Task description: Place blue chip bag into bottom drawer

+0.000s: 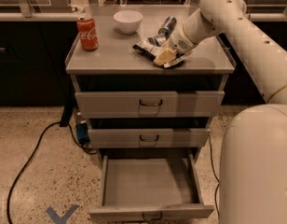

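Blue chip bag (pixel 146 47) lies flat and crumpled on the cabinet top (pixel 111 55), right of centre and close to the front edge; its dark foil and pale printed panels show on the left end, while the right end is covered by my gripper (pixel 165 56). My gripper sits low on that right end of the bag, in contact with it, just inside the front edge; whether it has a hold on the bag or merely rests against it, I cannot tell. My arm (pixel 236 27) reaches in from the right side, over the right edge of the top.

Bottom drawer (pixel 150 181) is pulled well out toward the front, its grey floor in view and its small loop handle at the front face; the middle drawer (pixel 115 136) and top drawer (pixel 115 104) are pushed in.

Other items on the top: a red cola can (pixel 87 33) upright near the left edge; a white bowl (pixel 128 21) toward the back edge, near centre; a blue-silver drink can (pixel 167 26) tilted just behind the bag.

On the floor: a dark cable (pixel 27 162) runs left of the cabinet; a blue mark (pixel 62 214) lies at the front left.
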You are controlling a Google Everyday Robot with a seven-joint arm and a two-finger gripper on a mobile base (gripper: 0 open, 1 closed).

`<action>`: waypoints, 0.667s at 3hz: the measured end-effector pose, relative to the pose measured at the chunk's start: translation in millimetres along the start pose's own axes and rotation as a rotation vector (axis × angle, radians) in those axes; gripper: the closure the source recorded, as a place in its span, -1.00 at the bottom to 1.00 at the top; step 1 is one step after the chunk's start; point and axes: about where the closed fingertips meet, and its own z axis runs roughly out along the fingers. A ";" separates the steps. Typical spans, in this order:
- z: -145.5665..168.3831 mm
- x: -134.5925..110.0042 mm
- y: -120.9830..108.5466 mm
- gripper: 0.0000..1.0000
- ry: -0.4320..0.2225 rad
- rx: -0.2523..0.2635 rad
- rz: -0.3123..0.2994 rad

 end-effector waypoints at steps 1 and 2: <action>-14.7 -10.3 3.5 0.77 -0.027 0.054 -0.003; -47.3 -38.6 26.7 1.00 -0.032 0.126 -0.076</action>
